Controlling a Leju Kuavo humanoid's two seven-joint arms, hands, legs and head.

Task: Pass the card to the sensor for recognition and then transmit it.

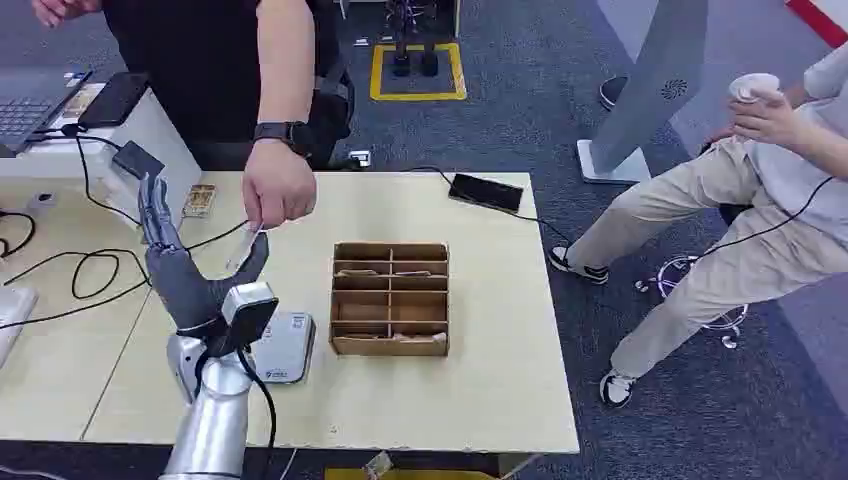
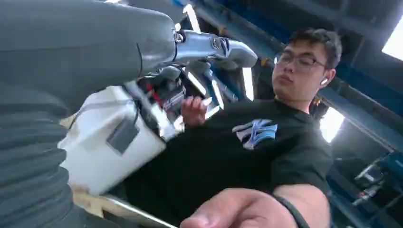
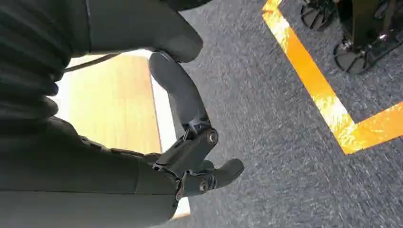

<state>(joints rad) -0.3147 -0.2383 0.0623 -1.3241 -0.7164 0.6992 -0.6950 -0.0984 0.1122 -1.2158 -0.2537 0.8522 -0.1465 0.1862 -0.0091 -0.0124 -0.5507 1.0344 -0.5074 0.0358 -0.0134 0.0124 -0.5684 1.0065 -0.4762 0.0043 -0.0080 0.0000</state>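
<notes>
My left hand was raised over the left part of the table, fingers spread and holding nothing, thumb angled toward the person's hand just beyond it. That hand pinched a thin pale card, its lower edge hanging close to my thumb but not touching it. I judged this the handover step, the card not yet mine. Next I would need to bring thumb and fingers together on the card's lower part, then carry it down to the flat grey sensor lying near me, just left of the cardboard divider box. My right hand hung beside the table over the grey carpet, fingers loosely curled, holding nothing.
</notes>
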